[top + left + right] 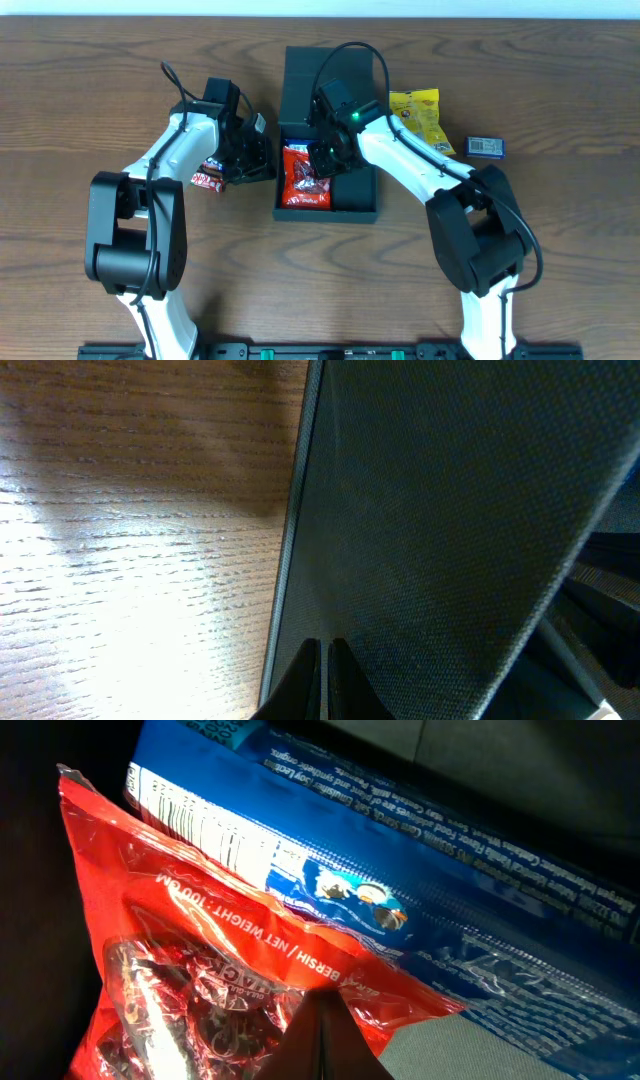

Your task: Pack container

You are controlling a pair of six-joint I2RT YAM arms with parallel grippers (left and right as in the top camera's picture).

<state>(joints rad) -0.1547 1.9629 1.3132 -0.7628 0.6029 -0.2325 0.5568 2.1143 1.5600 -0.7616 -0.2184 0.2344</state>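
The dark teal container (365, 200) stands open at the table's middle, its flap lid (300, 80) lying back. Inside, a red snack packet (300, 185) lies over a blue packet (296, 148). My right gripper (326, 160) is down in the container, shut, with its tips pressed on the red packet (200, 950) beside the blue packet (420, 870). My left gripper (264, 158) is shut and empty, its tips (325, 660) against the outside of the container's left wall (430, 540).
A red-and-white chocolate bar packet (207, 179) lies on the wood table just left of my left gripper. A yellow snack packet (416, 116) lies right of the container. A small blue packet (486, 147) lies further right.
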